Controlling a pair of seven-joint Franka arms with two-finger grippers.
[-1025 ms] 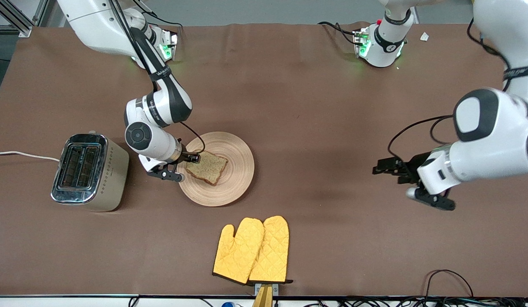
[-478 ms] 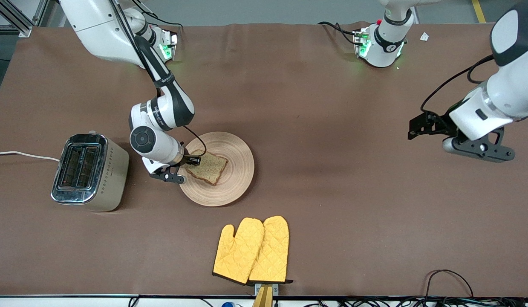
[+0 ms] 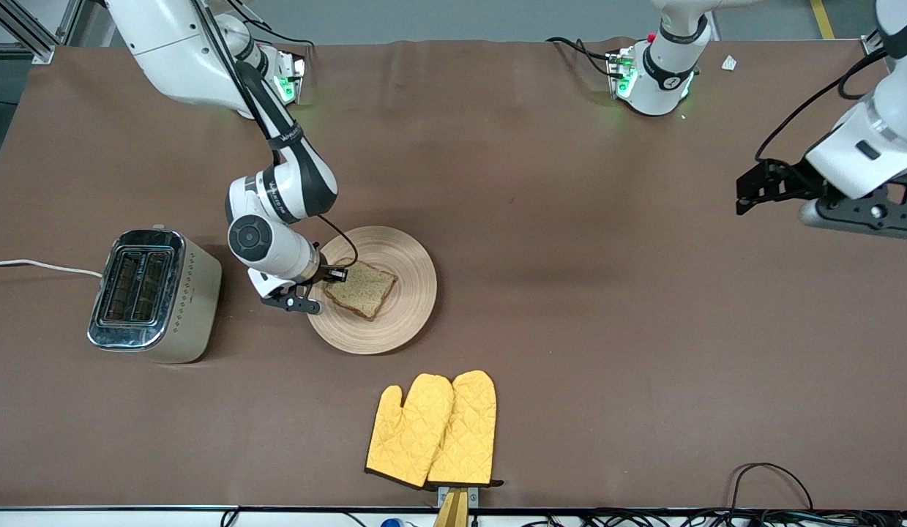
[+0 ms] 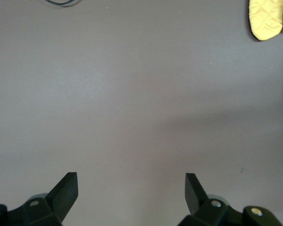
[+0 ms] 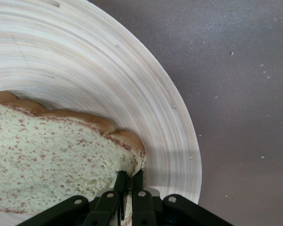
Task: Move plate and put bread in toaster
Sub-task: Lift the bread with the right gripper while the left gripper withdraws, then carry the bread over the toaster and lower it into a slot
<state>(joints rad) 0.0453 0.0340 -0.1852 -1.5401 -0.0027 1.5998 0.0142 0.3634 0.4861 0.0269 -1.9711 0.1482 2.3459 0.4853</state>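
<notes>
The light-tan wooden plate (image 3: 402,293) with ring grooves lies mid-table, beside the toaster (image 3: 154,295) toward the right arm's end. The brown speckled bread (image 3: 359,289) lies on the plate. My right gripper (image 3: 327,280) is shut on the bread's corner at the plate's toaster-side rim; in the right wrist view its gripper (image 5: 130,178) pinches the crust of the bread (image 5: 47,155) over the plate (image 5: 146,113). My left gripper (image 3: 746,196) is open and empty, up in the air over bare table at the left arm's end; the left wrist view shows its gripper (image 4: 131,181) wide apart.
A pair of yellow oven mitts (image 3: 433,429) lies nearer to the front camera than the plate, close to the table's front edge, also in the left wrist view (image 4: 269,19). The toaster's white cord (image 3: 39,265) runs off the table's end. Cables (image 3: 771,476) lie at the front edge.
My left arm has lifted and swung away toward its end of the table. My right gripper has closed in on the bread's corner, and the bread has shifted slightly on the plate.
</notes>
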